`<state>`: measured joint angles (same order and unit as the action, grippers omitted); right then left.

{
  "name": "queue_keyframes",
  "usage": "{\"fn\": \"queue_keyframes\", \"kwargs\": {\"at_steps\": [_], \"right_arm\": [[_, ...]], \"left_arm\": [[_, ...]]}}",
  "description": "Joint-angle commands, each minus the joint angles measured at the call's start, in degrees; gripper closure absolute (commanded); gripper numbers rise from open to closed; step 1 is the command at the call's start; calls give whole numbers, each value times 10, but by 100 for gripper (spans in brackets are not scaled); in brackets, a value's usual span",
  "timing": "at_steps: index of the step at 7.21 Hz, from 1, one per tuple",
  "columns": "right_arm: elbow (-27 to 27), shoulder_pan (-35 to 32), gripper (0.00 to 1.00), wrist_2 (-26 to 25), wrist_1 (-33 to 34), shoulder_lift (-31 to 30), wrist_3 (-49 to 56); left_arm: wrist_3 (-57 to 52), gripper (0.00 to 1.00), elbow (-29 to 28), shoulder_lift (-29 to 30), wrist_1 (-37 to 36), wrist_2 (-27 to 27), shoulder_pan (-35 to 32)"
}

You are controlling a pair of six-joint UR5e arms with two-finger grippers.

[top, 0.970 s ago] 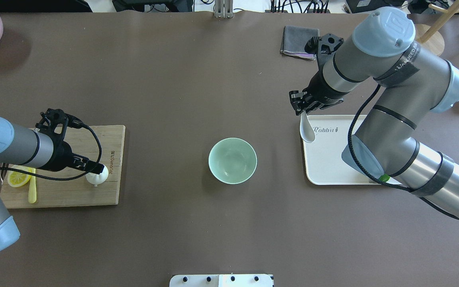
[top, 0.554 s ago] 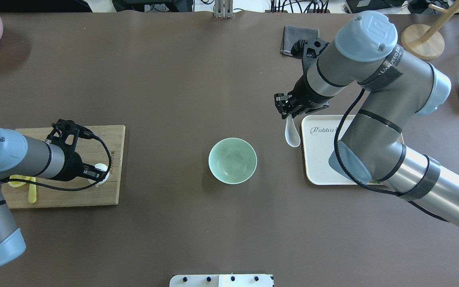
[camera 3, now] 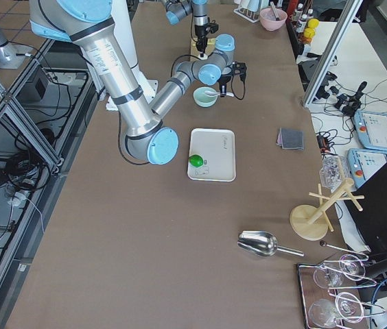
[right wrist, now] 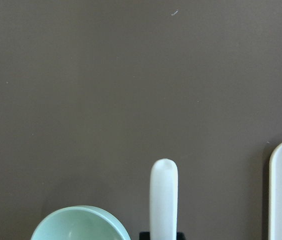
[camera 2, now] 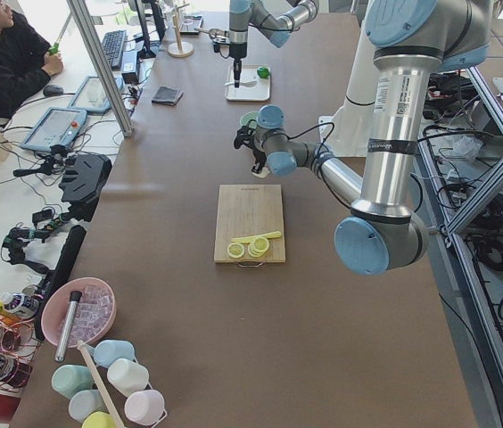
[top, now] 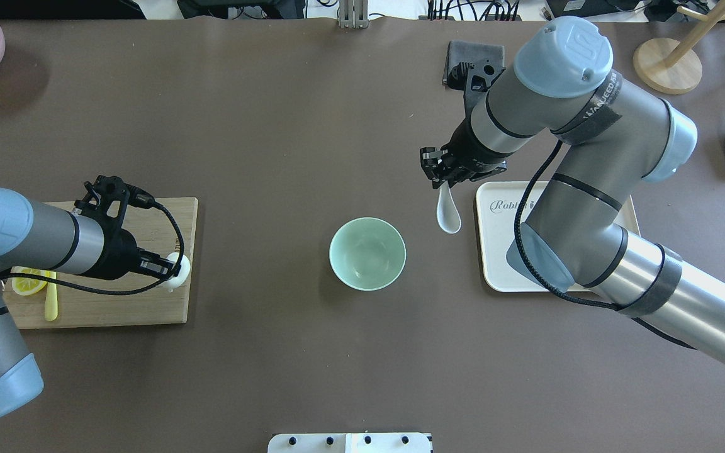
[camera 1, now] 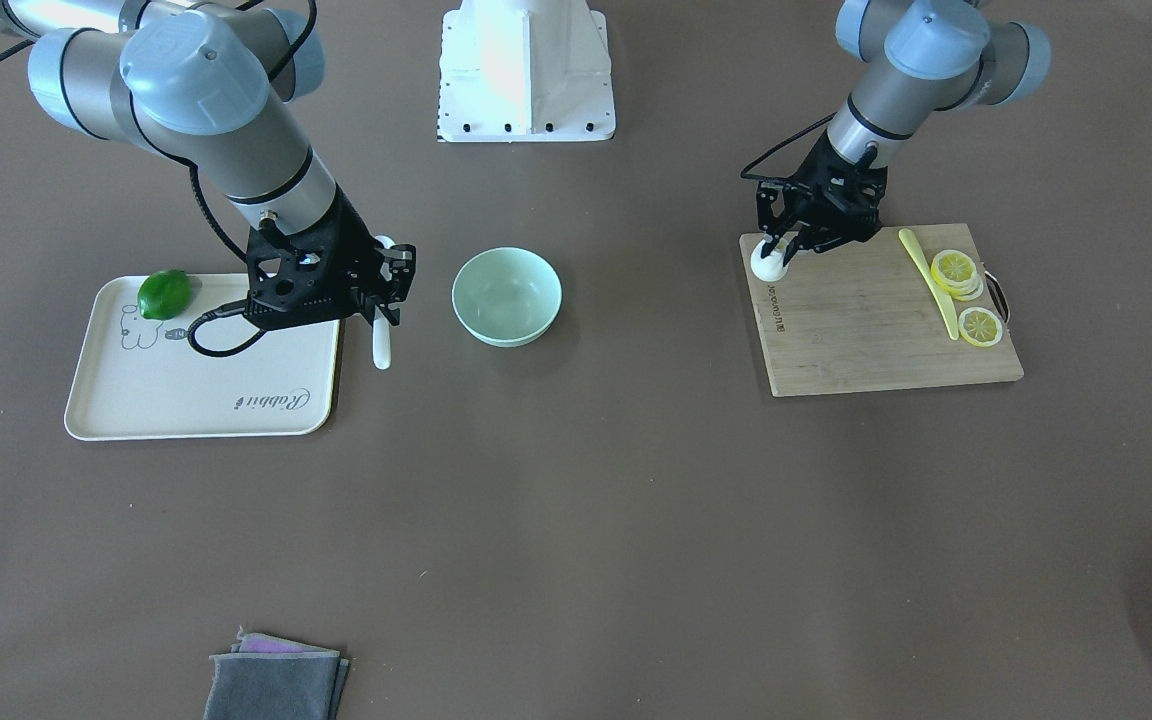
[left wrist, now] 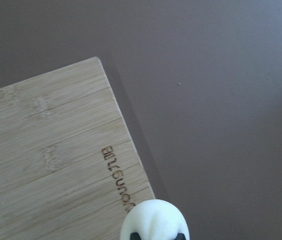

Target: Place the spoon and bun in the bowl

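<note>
My right gripper [top: 442, 180] is shut on the handle of the white spoon [top: 448, 217], which is held about level above the table between the tray and the mint-green bowl [top: 367, 253]. The spoon [right wrist: 164, 200] and the bowl's rim [right wrist: 81, 225] show in the right wrist view. From the front, the spoon [camera 1: 382, 345] is just left of the empty bowl [camera 1: 506, 295]. My left gripper [top: 172, 271] is shut on the white bun [top: 178, 272] at the cutting board's edge nearest the bowl. The bun also shows in the front view [camera 1: 768, 262] and the left wrist view [left wrist: 154, 220].
The wooden cutting board [top: 117, 308] holds lemon slices [camera 1: 956, 270] and a thin yellow knife [camera 1: 931, 280]. A cream tray [top: 501, 251] right of the bowl holds a lime [camera 1: 164, 294]. A grey cloth [top: 457, 50] lies at the far side.
My right gripper has carried the spoon left, off the tray and closer to the bowl. My left gripper has moved the bun right, to the board's edge.
</note>
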<state>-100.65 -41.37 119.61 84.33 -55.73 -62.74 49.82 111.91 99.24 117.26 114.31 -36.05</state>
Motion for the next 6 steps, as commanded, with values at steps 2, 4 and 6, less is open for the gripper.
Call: {"fn": "queue_keyframes", "kwargs": {"at_steps": [2,4,6], "right_arm": [[44,57,100,-43,-8,40,-43],[54,115,100,-94,-17,50,-73],[125,131,100,-128,-88,85,-114]], "left_arm": [[3,100,1,143,-147,12,-23],[5,100,0,158,-156,15,-45],[5,100,1,178,-186,25,-50]]}}
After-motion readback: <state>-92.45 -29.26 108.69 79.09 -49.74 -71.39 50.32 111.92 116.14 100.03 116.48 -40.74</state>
